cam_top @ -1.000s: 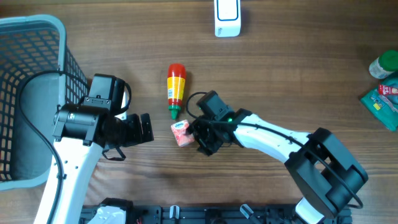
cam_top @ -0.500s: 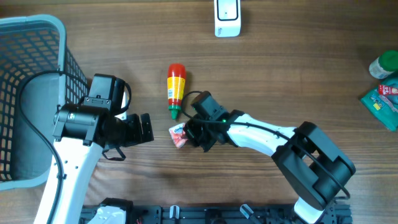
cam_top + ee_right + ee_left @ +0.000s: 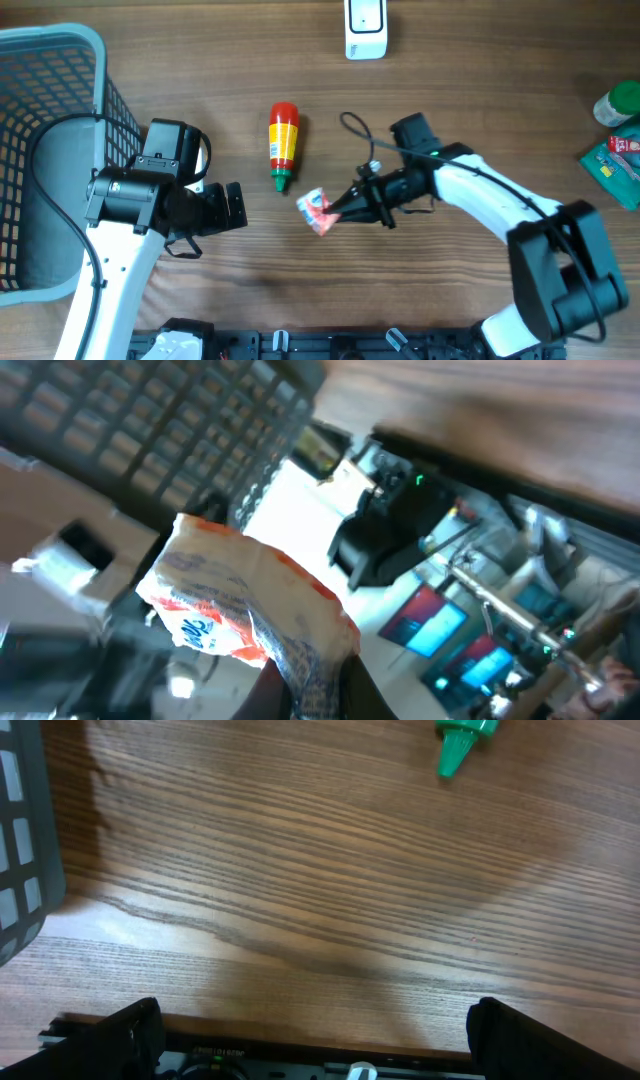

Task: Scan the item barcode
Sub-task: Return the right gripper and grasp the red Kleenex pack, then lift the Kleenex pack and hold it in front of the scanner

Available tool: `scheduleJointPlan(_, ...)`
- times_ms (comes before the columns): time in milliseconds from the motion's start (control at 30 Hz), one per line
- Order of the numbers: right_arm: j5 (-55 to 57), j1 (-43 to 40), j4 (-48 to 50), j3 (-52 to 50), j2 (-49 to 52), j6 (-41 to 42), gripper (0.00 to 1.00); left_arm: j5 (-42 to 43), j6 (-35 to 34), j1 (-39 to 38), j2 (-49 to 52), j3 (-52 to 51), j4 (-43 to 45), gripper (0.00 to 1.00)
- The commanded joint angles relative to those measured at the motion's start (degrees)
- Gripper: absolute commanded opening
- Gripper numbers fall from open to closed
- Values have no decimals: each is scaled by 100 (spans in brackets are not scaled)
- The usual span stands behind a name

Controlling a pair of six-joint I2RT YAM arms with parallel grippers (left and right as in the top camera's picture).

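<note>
Crinkly orange-white packet (image 3: pixel 318 211) between right fingers (image 3: pixel 346 208)

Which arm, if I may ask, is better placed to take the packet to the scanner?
Right: the right claw is shut on the red-and-white packet, while the left claw stands open and empty.

The item is a small, crumpled packet (image 3: pixel 318 210), white with orange-red patches and blue print. It is pinched by one twisted end in the closed tips of the right claw (image 3: pixel 337 209), over the middle of the desk (image 3: pixel 450 110). The white scanner (image 3: pixel 365 28) sits at the desk's far edge, well apart from the packet.
</note>
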Motion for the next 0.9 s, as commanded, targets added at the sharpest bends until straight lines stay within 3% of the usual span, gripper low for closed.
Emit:
scheduleJointPlan(0,-719,-269,-529,-37,-636,-726,4,-74,-70,-26,-22,-20,0,100)
scheduleJointPlan(133,-826,-385,-645,-37,-1394,-378,4,-74,-72,-26,-22,-20,0,100)
scheduleJointPlan(267,-881,-385,-573,-37,-2251,841,4,-74,-70,-26,-22,-20,0,100)
scheduleJointPlan(600,-726,-382,-483,-37,-3012,1279,4,-74,-70,-26,-22,-20,0,100)
scheduleJointPlan(633,-632,-385,-382,-37,-3012,1191,5,-74,-70,-26,-22,-20,0,100)
scheduleJointPlan(733,269,-382,1145,-37,-3012,-540,4,-74,-70,-26,-22,-20,0,100)
scheduleJointPlan(867,1561,-382,2072,-37,-3010,-1327,5,-74,-70,-26,-22,-20,0,100)
